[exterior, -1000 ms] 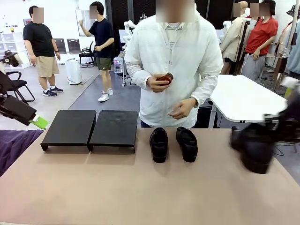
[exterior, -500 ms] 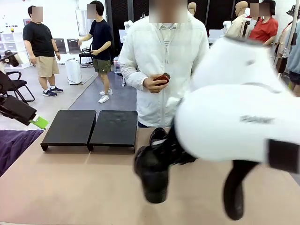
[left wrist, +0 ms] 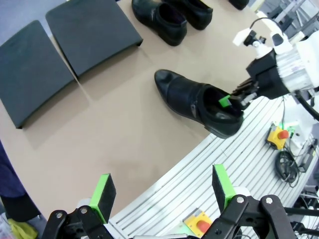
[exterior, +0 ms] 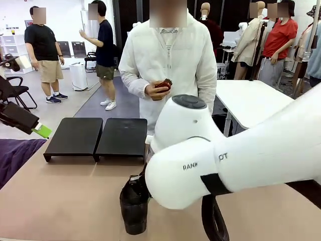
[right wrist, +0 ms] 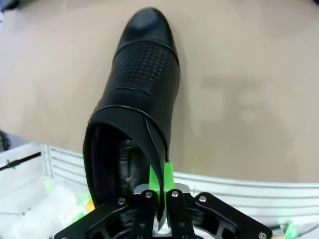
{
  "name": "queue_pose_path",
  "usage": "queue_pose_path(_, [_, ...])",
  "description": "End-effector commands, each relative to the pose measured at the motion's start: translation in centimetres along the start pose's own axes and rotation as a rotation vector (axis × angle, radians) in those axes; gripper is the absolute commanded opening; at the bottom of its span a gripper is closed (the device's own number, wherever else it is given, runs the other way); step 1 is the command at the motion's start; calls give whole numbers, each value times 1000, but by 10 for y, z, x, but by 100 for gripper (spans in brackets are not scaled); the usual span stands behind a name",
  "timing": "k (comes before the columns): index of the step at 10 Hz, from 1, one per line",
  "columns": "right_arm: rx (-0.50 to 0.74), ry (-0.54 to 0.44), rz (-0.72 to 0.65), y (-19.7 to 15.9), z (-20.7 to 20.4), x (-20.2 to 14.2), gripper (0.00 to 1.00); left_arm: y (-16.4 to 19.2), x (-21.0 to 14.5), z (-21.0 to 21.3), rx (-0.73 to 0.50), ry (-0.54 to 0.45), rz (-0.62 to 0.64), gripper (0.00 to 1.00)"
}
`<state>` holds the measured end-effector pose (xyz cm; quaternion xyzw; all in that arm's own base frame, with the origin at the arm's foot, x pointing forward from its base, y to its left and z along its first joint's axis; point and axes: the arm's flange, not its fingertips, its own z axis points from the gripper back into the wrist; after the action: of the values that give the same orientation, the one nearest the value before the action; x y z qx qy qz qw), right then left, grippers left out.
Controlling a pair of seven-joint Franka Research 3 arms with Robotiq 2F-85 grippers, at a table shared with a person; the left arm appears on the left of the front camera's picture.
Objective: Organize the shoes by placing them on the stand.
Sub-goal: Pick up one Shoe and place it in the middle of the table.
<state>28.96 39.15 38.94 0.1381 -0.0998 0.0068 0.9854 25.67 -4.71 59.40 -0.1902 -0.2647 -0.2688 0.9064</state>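
Tan worktop (exterior: 65, 201), busy showroom behind. Item: black shoe (exterior: 134, 208), carried within the last second from right edge to lower centre of the front view, collar pinched by right end effector (right wrist: 160, 175). Left end effector (left wrist: 162, 185) spread, idle. Upper left, stand (exterior: 95, 135) holds no shoe yet.

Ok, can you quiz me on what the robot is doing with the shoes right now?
1. True or false: something already sits on the stand.
2. Pick one: the right gripper is shut on A) a shoe, B) a cup, C) nothing.
3. Fill in: the left gripper is ____.

Key: 1 false; 2 A; 3 open.
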Motion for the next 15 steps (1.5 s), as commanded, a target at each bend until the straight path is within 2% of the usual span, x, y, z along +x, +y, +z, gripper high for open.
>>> queue_pose_path(1, [-27, -83, -18, 17, -26, 26, 0, 2, -1, -2, -10, -10, -11, 100])
queue_pose_path(2, [-11, -41, -20, 15, -33, 31, 0, 2, -1, -2, -10, -10, -11, 100])
queue_pose_path(4, [-30, -45, -29, 9, -47, 40, 0, 2, -1, -2, -10, -10, -11, 100])
queue_pose_path(5, [-22, -28, -34, 6, -49, 42, 35, 2, -1, -2, -10, -10, -11, 100])
queue_pose_path(6, [-15, -23, -37, 5, -49, 42, 94, 2, -1, -2, -10, -10, -11, 100])
queue_pose_path(7, [-11, -13, -44, 5, -49, 42, 100, 2, -1, -2, -10, -10, -11, 100])
queue_pose_path(9, [13, 29, -50, 0, -38, 41, 100, 2, -1, -2, -10, -10, -11, 100])
queue_pose_path(10, [41, 38, -71, -7, -19, 43, 100, 2, -1, -2, -10, -10, -11, 100])
queue_pose_path(11, [25, 6, -92, -22, 7, 47, 100, 2, -1, -2, -10, -10, -11, 100])
queue_pose_path(12, [-4, -14, -53, -43, 38, 49, 100, 2, -1, -2, -10, -10, -11, 100])
queue_pose_path(13, [-12, 23, -5, -75, 77, 49, 100, 2, -1, -2, -10, -10, -11, 100])
queue_pose_path(14, [19, 99, 97, -107, 111, 48, 100, 2, -1, -2, -10, -10, -11, 100])
queue_pose_path(15, [-25, 136, 122, -144, 138, 49, 100, 2, -1, -2, -10, -10, -11, 100])
